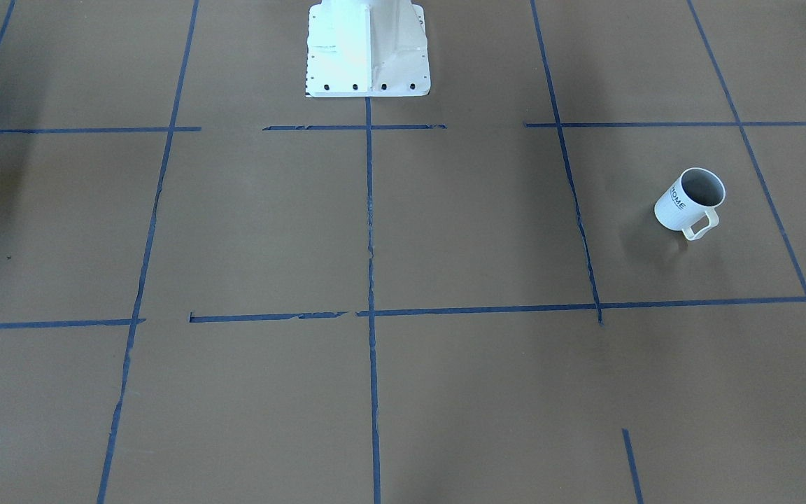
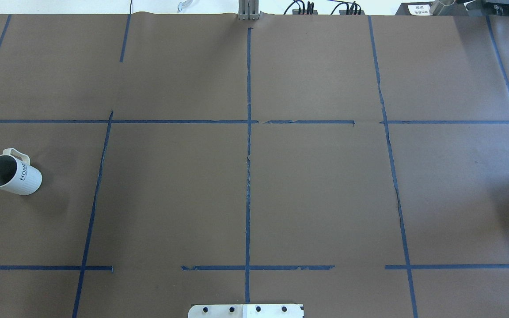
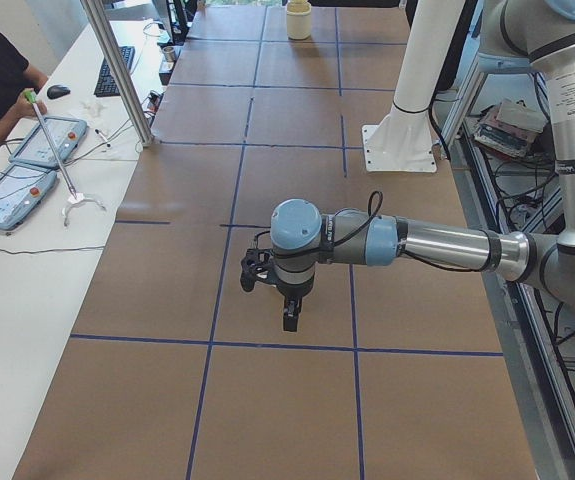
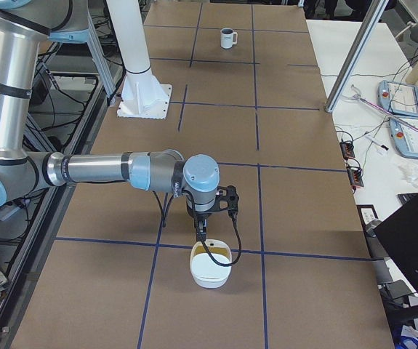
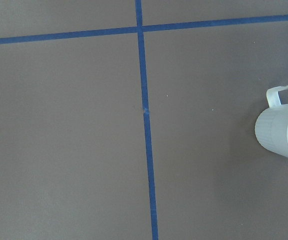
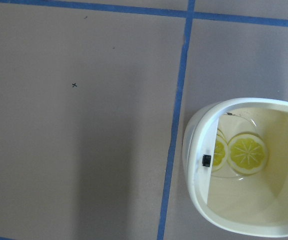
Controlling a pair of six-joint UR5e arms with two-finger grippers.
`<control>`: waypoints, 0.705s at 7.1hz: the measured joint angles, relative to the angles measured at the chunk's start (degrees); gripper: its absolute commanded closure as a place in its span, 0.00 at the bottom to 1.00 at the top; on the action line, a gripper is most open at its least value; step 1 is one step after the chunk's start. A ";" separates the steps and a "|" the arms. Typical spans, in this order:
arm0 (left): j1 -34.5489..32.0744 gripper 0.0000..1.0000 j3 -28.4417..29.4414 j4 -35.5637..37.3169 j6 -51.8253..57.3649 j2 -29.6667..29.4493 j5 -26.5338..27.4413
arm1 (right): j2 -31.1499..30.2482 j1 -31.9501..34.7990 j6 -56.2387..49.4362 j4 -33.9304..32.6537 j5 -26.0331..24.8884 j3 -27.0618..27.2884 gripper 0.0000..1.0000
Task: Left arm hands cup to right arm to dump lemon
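While upright, cup [image 1: 688, 199] on brown table [image 1: 445, 224]

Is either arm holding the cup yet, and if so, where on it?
No. The cup stands upright alone on the table, its handle and rim free, with nothing touching it.

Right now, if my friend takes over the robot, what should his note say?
Grippers: left gripper and right gripper show only from the side, open or shut unclear; neither holds the cup.
The cup stands upright at the left end of the table; no lemon visible inside.
Right gripper hangs near a white bowl showing a lemon slice.
Done: nothing.
To do: grasp, hand over, dump.
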 measured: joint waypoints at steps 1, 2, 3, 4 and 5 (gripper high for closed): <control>0.01 0.00 0.09 -0.02 0.10 0.01 0.02 | -0.02 0.39 0.18 0.00 -1.13 0.06 0.00; 0.01 0.00 0.27 0.01 0.15 -0.07 0.18 | -0.05 0.54 0.27 0.00 -1.60 0.12 0.00; 0.04 0.00 0.48 0.07 0.16 -0.24 0.33 | -0.07 0.57 0.30 0.00 -1.69 0.14 0.00; 0.07 0.00 0.60 0.27 0.17 -0.35 0.44 | -0.06 0.59 0.27 0.02 -1.74 0.13 0.00; 0.08 0.00 0.81 0.55 0.17 -0.28 0.52 | 0.00 0.60 0.22 0.06 -1.78 0.11 0.00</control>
